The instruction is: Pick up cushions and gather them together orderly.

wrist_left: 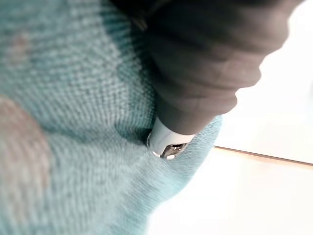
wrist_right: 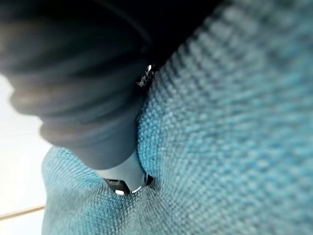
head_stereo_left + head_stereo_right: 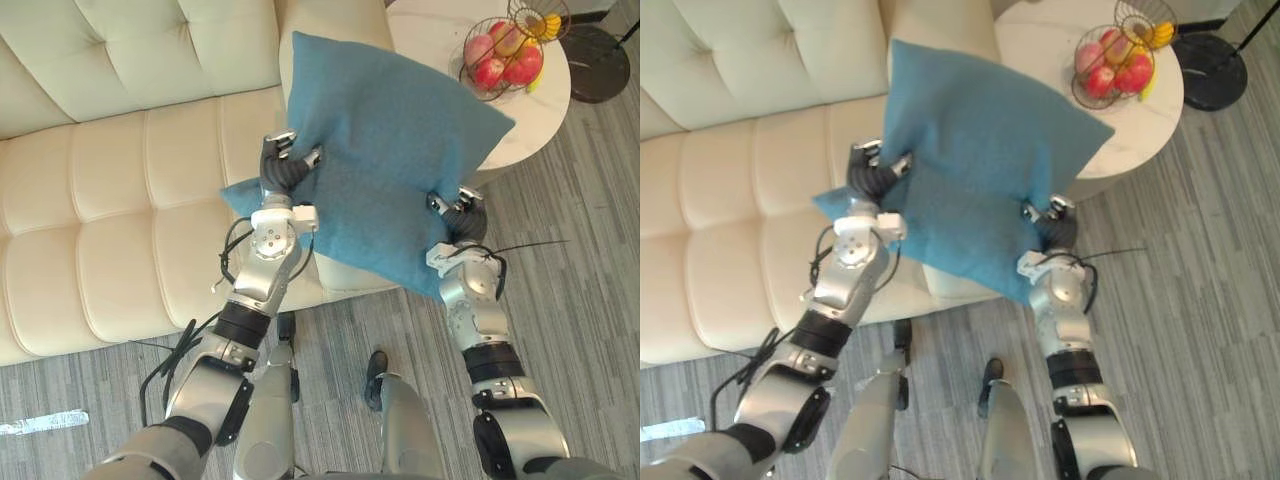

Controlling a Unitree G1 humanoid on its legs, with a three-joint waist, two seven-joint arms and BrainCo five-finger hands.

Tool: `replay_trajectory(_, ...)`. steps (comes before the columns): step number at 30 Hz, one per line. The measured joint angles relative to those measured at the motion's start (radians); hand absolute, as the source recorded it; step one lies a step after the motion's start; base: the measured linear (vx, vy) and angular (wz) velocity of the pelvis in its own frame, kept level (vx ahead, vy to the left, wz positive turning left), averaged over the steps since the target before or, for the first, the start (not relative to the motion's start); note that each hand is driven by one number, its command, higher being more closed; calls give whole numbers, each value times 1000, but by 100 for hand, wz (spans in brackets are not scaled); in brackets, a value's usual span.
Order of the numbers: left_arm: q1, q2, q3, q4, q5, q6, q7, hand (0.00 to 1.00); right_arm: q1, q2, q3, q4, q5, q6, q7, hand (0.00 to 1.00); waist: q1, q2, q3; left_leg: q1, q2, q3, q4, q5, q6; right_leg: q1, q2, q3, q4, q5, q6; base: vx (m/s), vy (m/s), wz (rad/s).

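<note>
One blue cushion (image 3: 390,150) is off the sofa and in the air, held between both hands. That is as much of the task as looks done.

Nearest, the left hand (image 3: 283,172) grips the cushion's left edge just above its drooping corner. The right hand (image 3: 458,212) grips the right edge. Each hand is closed on the fabric. In the wrist views, the left hand's fingers (image 1: 166,142) and the right hand's fingers (image 2: 122,178) sink into the knit, which puckers around them. The tips themselves are buried in the cloth.

The cushion hangs tilted, one corner pointing away from the robot. It is clear of the seat and sits above the right end of the cream tufted sofa (image 3: 120,190). The seat below it lies bare.

Beyond the cushion's far corner stands a round white side table (image 3: 425,30). It carries a wire fruit basket (image 3: 468,62) of red apples (image 3: 505,62). A black round base (image 3: 600,65) rests on the floor past the table.

The pick-up therefore seems complete for this cushion. What is left is carrying it to a gathering spot and laying it down squarely. How many other cushions await cannot be told.
</note>
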Motion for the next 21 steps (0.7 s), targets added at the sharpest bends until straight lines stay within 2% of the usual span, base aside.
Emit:
replay_trajectory(6,238,-69,-11,-227,-37,-53,6,100,177,102,5,-211,-4,-14,-13,100,-2,1,-1,49,-3,15,112,-83,10,95,-11,0,-1,-13,13,16,6,-3)
replay_trajectory(12,402,-72,-46,-355,-90,-92,-7,100,296,117,24,-392,-54,-39,-13,100,-6,2,-18,95,-6,38,126,-114,19,160,-18,2,-43,-13,14,14,21,-7)
replay_trajectory(14,506,-71,-64,-393,-107,-99,-16,100,371,143,44,-442,-120,-42,-13,100,-5,0,-79,109,-6,54,128,-126,20,178,-18,14,-67,-10,18,58,14,-13)
replay_trajectory(21,696,-51,-129,-461,-134,-105,-44,100,540,150,69,-553,-220,-46,-15,100,-7,2,-165,203,-2,76,142,-166,17,283,-18,30,-106,-7,23,74,-2,-11)
